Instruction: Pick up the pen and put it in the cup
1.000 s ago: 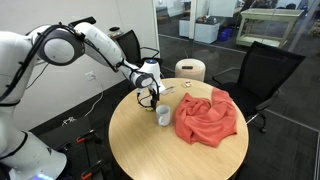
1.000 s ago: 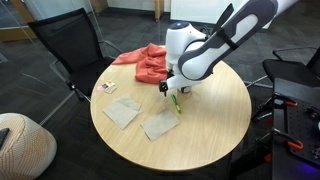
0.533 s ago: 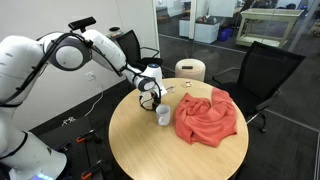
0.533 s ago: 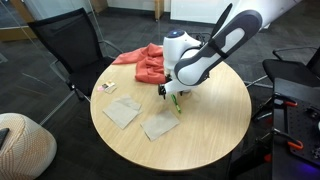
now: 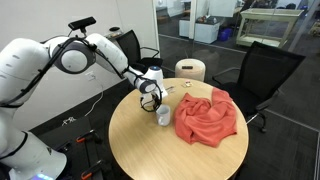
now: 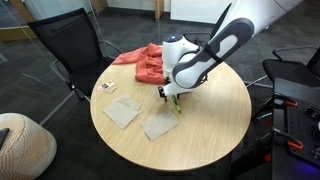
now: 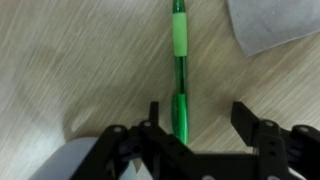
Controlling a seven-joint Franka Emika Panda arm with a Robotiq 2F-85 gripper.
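A green pen (image 7: 179, 70) lies flat on the round wooden table (image 7: 60, 70). In the wrist view its near end sits between my gripper's (image 7: 200, 115) open jaws, close to the left finger. In an exterior view the gripper (image 6: 169, 94) is low over the pen (image 6: 176, 105). The small white cup (image 5: 163, 117) stands upright on the table (image 5: 150, 145) just beside my gripper (image 5: 150, 97). The cup is hidden behind the arm in the exterior view that shows the pen.
A coral-red cloth (image 5: 208, 115) lies bunched beside the cup; it also shows at the table's far edge (image 6: 150, 62). Two grey napkins (image 6: 122, 112) (image 6: 160, 124) lie near the pen, one at the wrist view's corner (image 7: 275, 25). Black chairs (image 5: 262, 70) (image 6: 68, 45) surround the table.
The arm has shifted slightly and the gripper has settled a little lower over the pen. The pen, cup and cloth have not moved.
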